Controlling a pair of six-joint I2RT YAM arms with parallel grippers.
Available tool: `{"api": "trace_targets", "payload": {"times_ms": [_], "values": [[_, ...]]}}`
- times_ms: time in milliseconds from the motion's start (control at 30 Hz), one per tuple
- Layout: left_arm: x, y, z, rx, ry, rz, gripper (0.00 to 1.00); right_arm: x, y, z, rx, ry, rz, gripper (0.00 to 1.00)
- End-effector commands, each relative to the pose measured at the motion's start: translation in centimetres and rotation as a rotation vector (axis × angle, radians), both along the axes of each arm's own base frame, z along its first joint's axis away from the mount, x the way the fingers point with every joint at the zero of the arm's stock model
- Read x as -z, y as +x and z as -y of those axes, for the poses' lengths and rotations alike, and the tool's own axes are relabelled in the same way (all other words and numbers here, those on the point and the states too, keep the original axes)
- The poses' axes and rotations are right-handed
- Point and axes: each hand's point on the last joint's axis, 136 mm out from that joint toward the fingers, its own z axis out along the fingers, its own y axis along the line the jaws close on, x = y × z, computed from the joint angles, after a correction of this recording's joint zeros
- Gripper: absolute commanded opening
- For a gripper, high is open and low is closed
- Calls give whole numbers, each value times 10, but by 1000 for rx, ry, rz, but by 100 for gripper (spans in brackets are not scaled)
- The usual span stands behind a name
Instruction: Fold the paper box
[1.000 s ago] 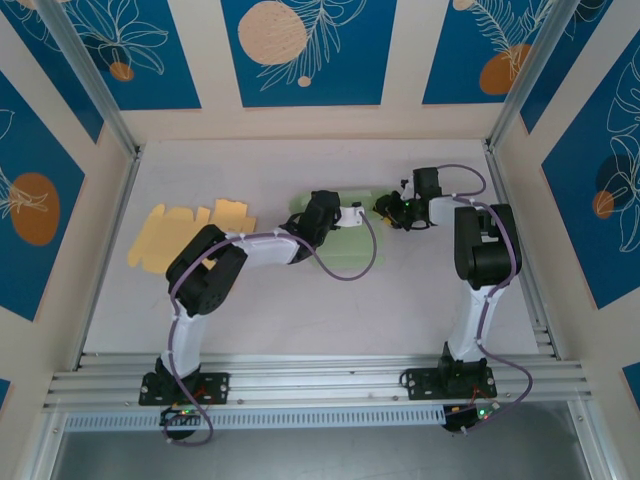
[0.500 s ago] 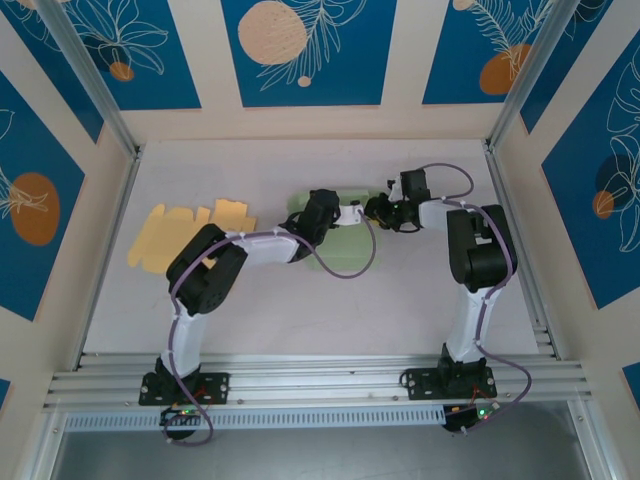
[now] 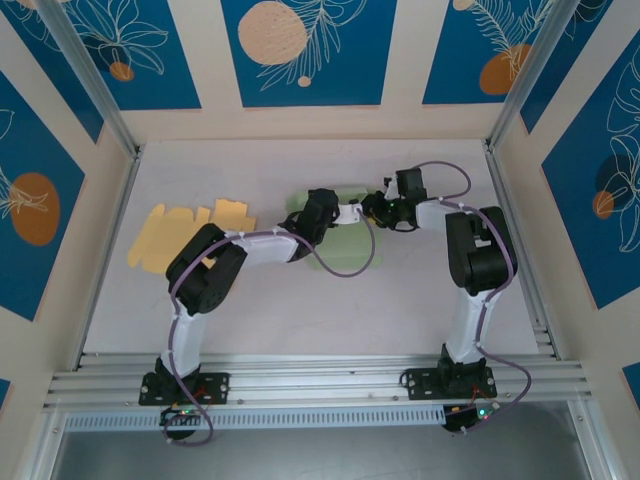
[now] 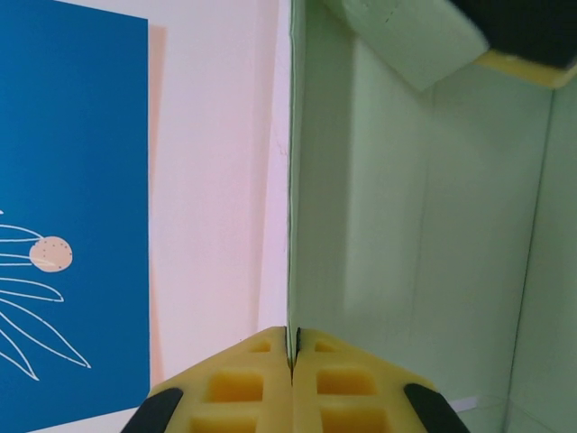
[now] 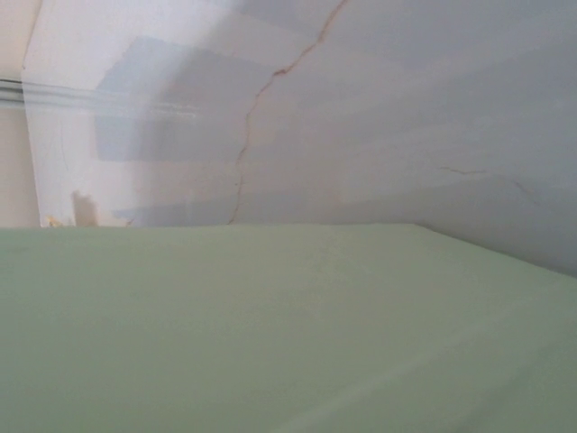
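Out toward the far middle of the table (image 3: 300, 310), the green paper box (image 3: 340, 238) is sitting partly folded, with both arms reaching in on it. The left gripper (image 3: 350, 213) is coming at it from the left, and the wrist view shows it pinching one thin upright panel edge of the box (image 4: 406, 225). Its yellow pads (image 4: 243, 388) are pressing tight together on that edge, and another flap is hanging in at the top. The right gripper (image 3: 376, 208) is hovering right at the box's right side. Can't tell if its fingers are spread or gripping anything, since its camera is just staring across a pale green panel (image 5: 270, 334) with bare table behind. Well off to the left, a flat yellow cardboard blank (image 3: 180, 235) is lying unfolded.
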Motion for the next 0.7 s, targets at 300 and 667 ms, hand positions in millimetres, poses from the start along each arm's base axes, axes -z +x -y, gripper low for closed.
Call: {"api": "trace_targets", "payload": {"times_ms": [300, 667], "values": [[9, 1, 6, 4, -18, -22, 0, -29, -10, -5, -24, -1, 71, 39], [12, 1, 6, 2, -11, -21, 0, -20, -21, 3, -14, -38, 34, 40]]}}
